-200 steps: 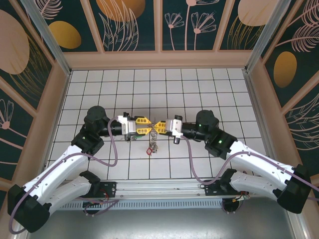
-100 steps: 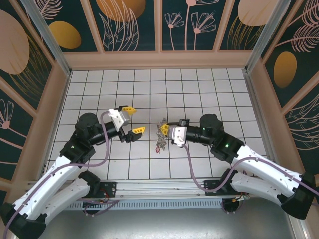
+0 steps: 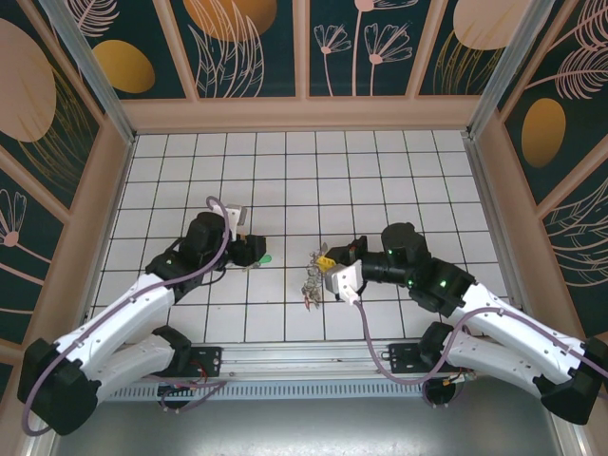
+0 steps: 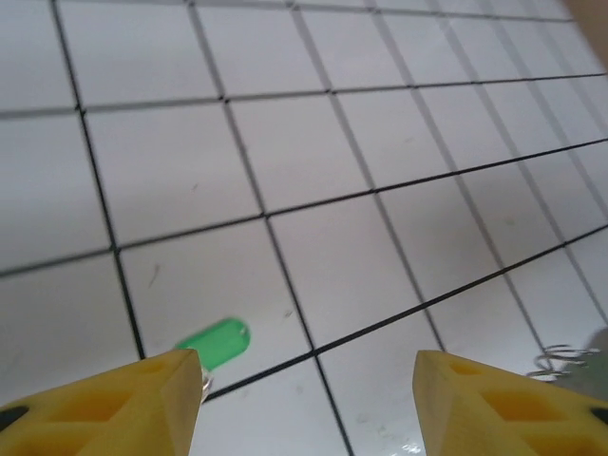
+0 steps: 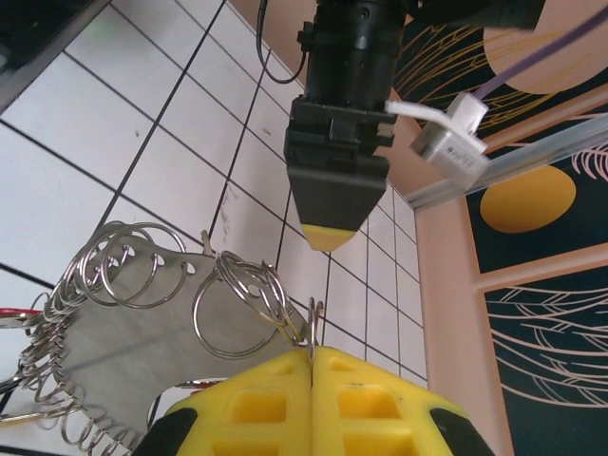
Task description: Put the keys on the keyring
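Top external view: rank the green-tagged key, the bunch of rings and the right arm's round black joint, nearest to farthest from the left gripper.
1. green-tagged key, on the tiles right beside the fingers.
2. bunch of rings, farther right, toward the near edge.
3. round black joint, far right.

This is looking like a robotics lab test cell. Two robot arms, the left arm and the right arm, are sitting bolted to an aluminium rail at 6 o'clock. Printed wall panels on aluminium posts are boxing in a white gridded floor at 9, 12 and 3 o'clock.
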